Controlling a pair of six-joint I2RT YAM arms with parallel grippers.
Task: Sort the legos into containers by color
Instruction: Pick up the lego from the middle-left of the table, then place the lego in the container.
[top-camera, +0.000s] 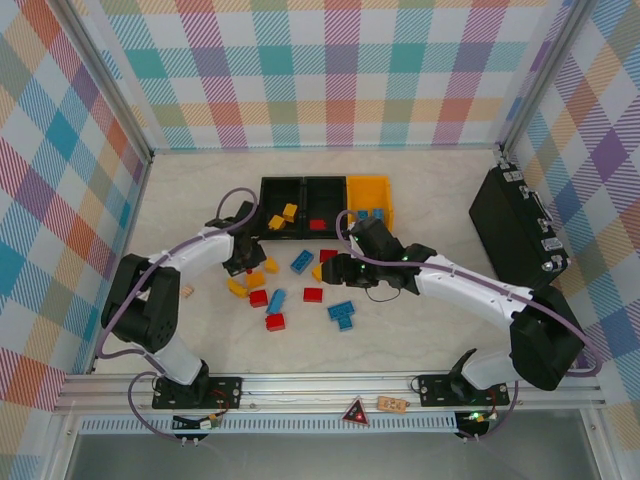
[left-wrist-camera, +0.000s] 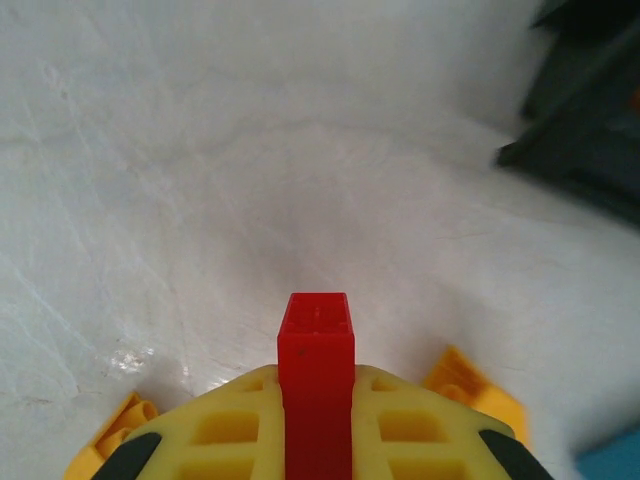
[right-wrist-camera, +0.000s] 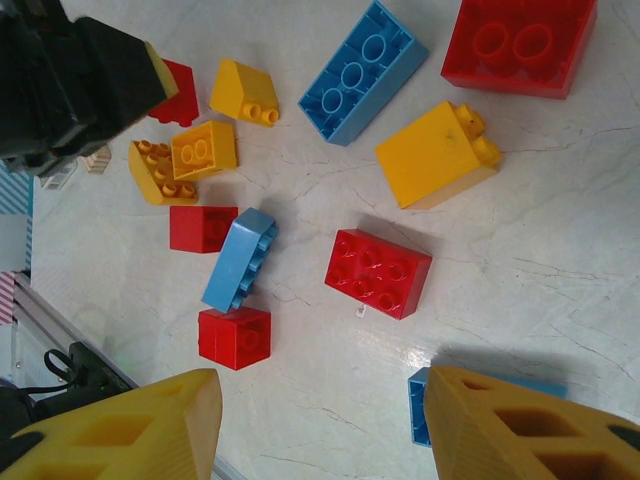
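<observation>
Pale tabletop (left-wrist-camera: 200, 200): left tool (left-wrist-camera: 316, 430), angled down, clamps a red lego (left-wrist-camera: 316, 340); right tool (right-wrist-camera: 320, 420) hovers parted, empty.

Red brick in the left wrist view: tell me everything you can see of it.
The red brick is a narrow glossy plastic block, studs only faintly visible from here. The left gripper is shut on it, its yellow fingers pressing both sides, and its far end juts past them over the white table. Whether it rests on the table I cannot tell.
</observation>
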